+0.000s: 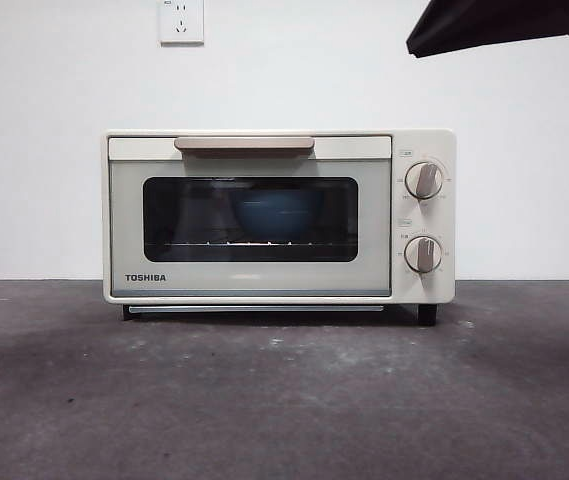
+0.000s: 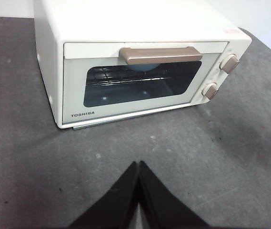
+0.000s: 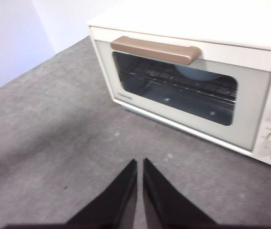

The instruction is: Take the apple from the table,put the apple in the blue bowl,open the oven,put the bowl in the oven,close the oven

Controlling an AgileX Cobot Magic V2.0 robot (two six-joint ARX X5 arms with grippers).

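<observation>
So the oven (image 1: 279, 215) is sitting shut in the middle of the table (image 1: 284, 400), door flush against the body, beige handle (image 1: 244, 144) running across the top of the door. Two knobs (image 1: 423, 180) are stacked at about 3 o'clock from the window. Through the dark glass you can make out the blue bowl (image 1: 269, 215) resting on the wire rack (image 1: 249, 243), roughly dead center inside. It also peeks out just under the handle in the left wrist view (image 2: 142, 67) and the right wrist view (image 3: 192, 72). Can't see the apple in any of the shots; the glass is too dark and the handle covers the top of the bowl, so no way to tell whether it's in there.

Left gripper (image 2: 138, 164) hangs over bare table in front of the oven, well apart from it, jaws pressed together with nothing between them. Right gripper (image 3: 140, 162) is likewise over bare table, off toward the handle end of the door, jaws nearly touching with only a thin sliver between the tips, holding nothing.

In the front view one arm (image 1: 494, 25) shows only as a dark tip at about 1 o'clock, high above the oven. There's a wall socket (image 1: 181, 20) at around 11 o'clock.
</observation>
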